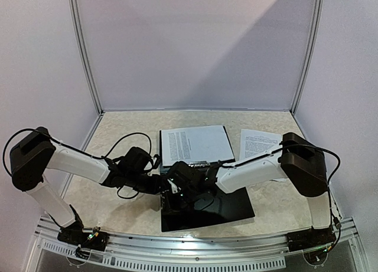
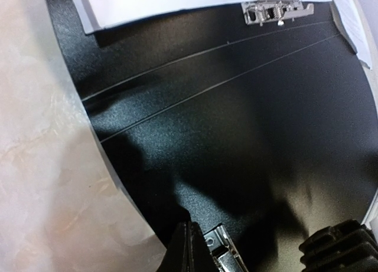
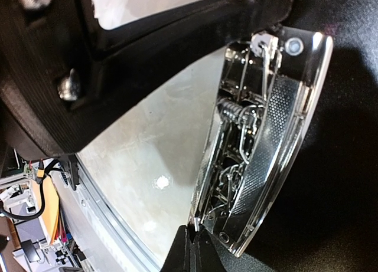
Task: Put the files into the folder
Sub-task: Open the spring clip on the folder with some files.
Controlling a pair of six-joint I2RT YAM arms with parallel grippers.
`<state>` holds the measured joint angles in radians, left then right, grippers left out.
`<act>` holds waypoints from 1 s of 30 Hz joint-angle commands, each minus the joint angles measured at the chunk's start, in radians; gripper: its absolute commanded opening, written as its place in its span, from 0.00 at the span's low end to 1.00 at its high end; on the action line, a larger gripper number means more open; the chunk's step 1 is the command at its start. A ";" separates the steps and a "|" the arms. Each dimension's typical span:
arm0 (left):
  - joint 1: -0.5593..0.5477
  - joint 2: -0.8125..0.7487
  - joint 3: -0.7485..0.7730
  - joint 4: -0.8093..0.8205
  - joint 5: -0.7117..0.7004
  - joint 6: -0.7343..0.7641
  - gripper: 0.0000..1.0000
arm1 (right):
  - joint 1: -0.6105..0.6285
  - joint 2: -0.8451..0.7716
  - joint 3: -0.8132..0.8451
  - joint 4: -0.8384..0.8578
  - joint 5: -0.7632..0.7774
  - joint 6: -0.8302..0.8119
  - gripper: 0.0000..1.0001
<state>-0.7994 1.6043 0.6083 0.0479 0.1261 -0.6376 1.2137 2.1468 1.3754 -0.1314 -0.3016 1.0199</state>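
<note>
at the left edge of the open folder (image 1: 208, 213), the left gripper (image 2: 184, 253) and right gripper (image 3: 190, 249) are clenched, seemingly empty, by the metal clip (image 3: 266, 136). files (image 1: 195, 143) are laid on the far leaf (a loose sheet (image 1: 260, 143) alongside). the folder could be dragged by a skewed push.

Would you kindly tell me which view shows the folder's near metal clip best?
Right wrist: the clip fills the frame, spring visible. Left wrist catches only a corner at its bottom edge; in top external it is hidden.
</note>
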 commanded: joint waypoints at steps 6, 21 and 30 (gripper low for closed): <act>-0.029 0.055 -0.054 -0.188 -0.021 0.016 0.00 | -0.034 0.109 -0.080 -0.311 0.103 0.034 0.03; -0.050 0.052 -0.054 -0.197 -0.045 0.021 0.00 | -0.050 0.151 -0.013 -0.555 0.291 -0.047 0.04; -0.061 0.066 -0.054 -0.209 -0.079 0.029 0.00 | -0.047 -0.076 0.067 -0.367 0.211 -0.067 0.03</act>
<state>-0.8360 1.6039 0.6079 0.0528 0.0658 -0.6273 1.2003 2.0945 1.4220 -0.3855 -0.1768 0.9871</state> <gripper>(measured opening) 0.005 0.026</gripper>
